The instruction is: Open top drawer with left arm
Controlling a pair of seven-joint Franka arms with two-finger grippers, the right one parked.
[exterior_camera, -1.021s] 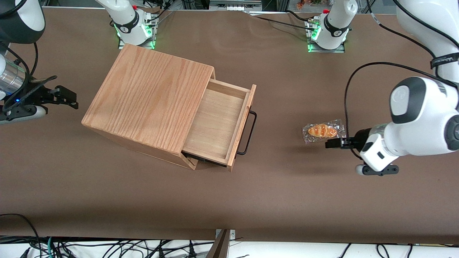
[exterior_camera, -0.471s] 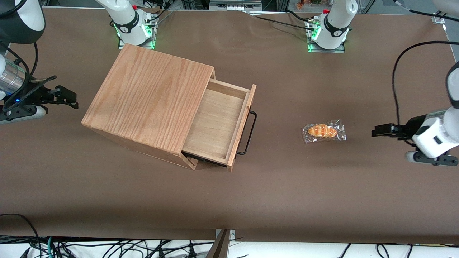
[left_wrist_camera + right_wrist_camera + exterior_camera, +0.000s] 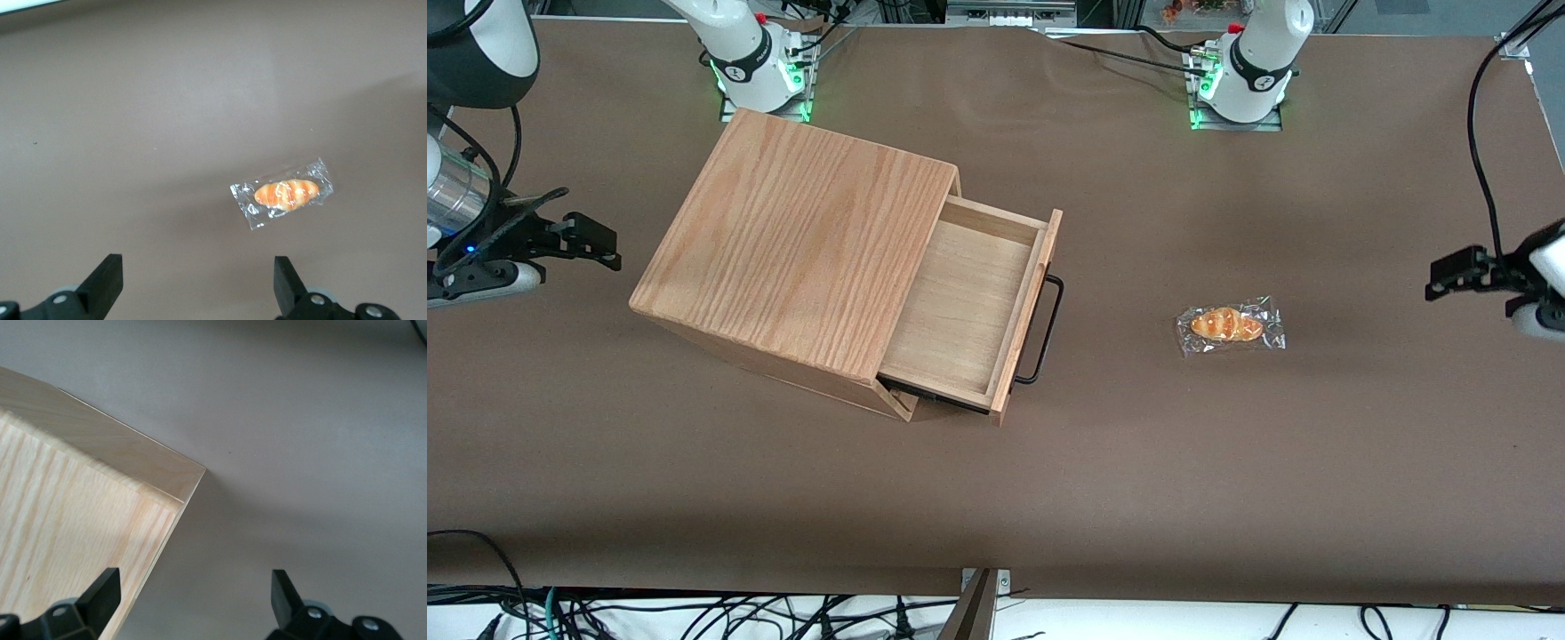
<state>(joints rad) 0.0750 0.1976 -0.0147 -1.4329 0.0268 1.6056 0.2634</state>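
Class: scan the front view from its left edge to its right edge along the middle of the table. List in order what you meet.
Box → top drawer, pulled out → handle → wrapped bread → left gripper, open, at the working arm's end.

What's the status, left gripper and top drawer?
Left gripper open, empty, at working arm's table end. Top drawer pulled out. Wrapped bun between them, untouched.

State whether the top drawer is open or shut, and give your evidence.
Open. The top drawer sticks out of the wooden box, showing its bare inside. The gripper, open, hangs far off toward the working arm's end of the table.
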